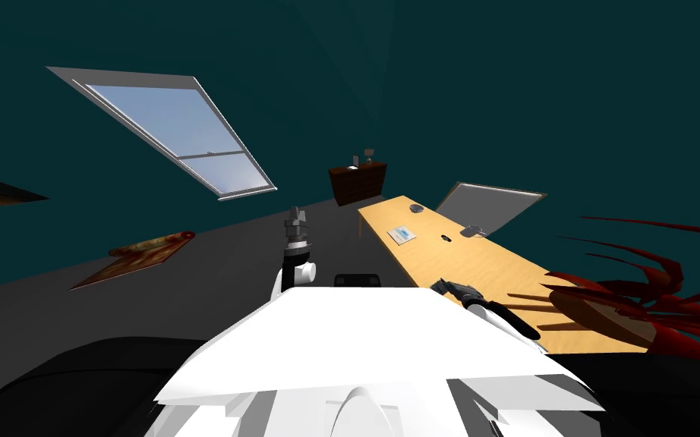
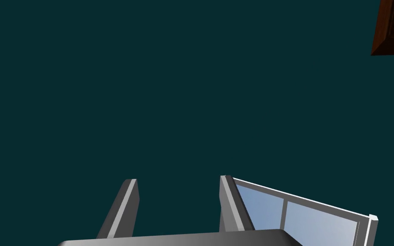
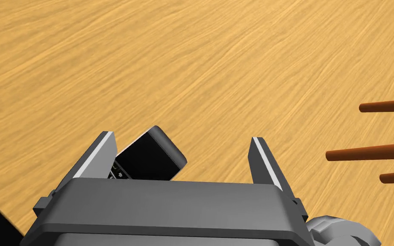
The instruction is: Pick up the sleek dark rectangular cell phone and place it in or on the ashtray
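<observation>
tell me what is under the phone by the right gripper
The wooden table top lies under the phone. The phone's near end is covered by the right gripper's dark body, so whether it rests flat cannot be seen.

Head camera: on the robot's head, facing steeply down and forward, rolled so the whole room slants; set well back, taking in the window (image 1: 181,136), the dark teal wall (image 1: 493,91) and the long wooden surface (image 1: 493,265).
Left wrist camera: behind the left pincer (image 2: 177,179), looking along its fingers at the wall from well back, a corner of the window beside one finger.
Right wrist camera: behind the right pincer (image 3: 182,136), facing down onto the surface from very near, wood grain plain.
Shared, head and left wrist: window, wall.
Shared, head and right wrist: the surface.
</observation>
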Controlling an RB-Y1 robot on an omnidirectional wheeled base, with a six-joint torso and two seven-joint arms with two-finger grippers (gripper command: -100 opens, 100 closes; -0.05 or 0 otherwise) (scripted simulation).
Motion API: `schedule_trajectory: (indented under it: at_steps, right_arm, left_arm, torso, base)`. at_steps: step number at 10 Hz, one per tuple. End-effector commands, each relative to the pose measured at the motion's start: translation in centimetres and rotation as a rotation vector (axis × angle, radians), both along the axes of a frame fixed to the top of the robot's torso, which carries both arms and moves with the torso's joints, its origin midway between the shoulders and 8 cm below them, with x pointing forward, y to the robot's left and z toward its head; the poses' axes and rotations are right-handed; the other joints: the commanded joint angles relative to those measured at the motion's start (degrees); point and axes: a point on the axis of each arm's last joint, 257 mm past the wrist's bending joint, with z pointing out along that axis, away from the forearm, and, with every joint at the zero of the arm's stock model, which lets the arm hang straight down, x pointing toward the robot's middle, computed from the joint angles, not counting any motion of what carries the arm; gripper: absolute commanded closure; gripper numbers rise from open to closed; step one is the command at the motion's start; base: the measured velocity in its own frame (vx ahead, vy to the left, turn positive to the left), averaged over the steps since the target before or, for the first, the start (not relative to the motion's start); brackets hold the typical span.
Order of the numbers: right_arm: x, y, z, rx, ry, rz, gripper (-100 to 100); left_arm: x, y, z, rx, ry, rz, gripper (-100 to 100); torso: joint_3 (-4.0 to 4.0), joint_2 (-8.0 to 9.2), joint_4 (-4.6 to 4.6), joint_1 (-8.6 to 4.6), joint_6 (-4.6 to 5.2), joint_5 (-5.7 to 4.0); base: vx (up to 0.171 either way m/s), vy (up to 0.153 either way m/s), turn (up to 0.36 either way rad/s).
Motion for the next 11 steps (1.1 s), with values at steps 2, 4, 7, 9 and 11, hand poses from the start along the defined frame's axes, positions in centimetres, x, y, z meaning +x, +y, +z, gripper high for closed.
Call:
schedule_trajectory:
  at_steps: [2, 4, 7, 9, 11]
  right_arm:
    - [-3.2, -0.4, -2.3, 0.109, 0.040, -0.106, -100]
    - [-5.3, -0.5, -3.6, 0.176, 0.061, -0.178, -100]
    - [-7.5, -0.2, -4.9, 0.264, 0.086, -0.266, -100]
    - [-9.4, -0.2, -5.8, 0.322, 0.106, -0.336, -100]
    - [-11.2, -0.1, -6.5, 0.375, 0.124, -0.404, -100]
  left_arm:
    - [0.0, 0.0, 0.0, 0.000, 0.000, 0.000, 0]
    - [0.0, 0.0, 0.0, 0.000, 0.000, 0.000, 0]
    - [0.0, 0.0, 0.0, 0.000, 0.000, 0.000, 0]
    - [0.0, 0.0, 0.0, 0.000, 0.000, 0.000, 0]
    - [0.0, 0.0, 0.0, 0.000, 0.000, 0.000, 0]
  torso:
    - [0.02, 0.04, 0.00, -0.03, 0.00, 0.00]
    - [-0.01, 0.00, 0.00, -0.03, 0.00, 0.00]
    - [0.00, -0.01, 0.00, -0.03, 0.00, 0.00]
    - [0.01, 0.03, 0.01, -0.02, 0.00, 0.00]
    - [0.03, 0.05, 0.01, -0.07, 0.00, -0.01]
  base:
    - [0.081, 0.026, 0.029]
    - [0.099, 0.015, 0.025]
    - [0.077, 0.017, 0.023]
    - [0.070, 0.016, 0.023]
    - [0.068, 0.007, 0.023]
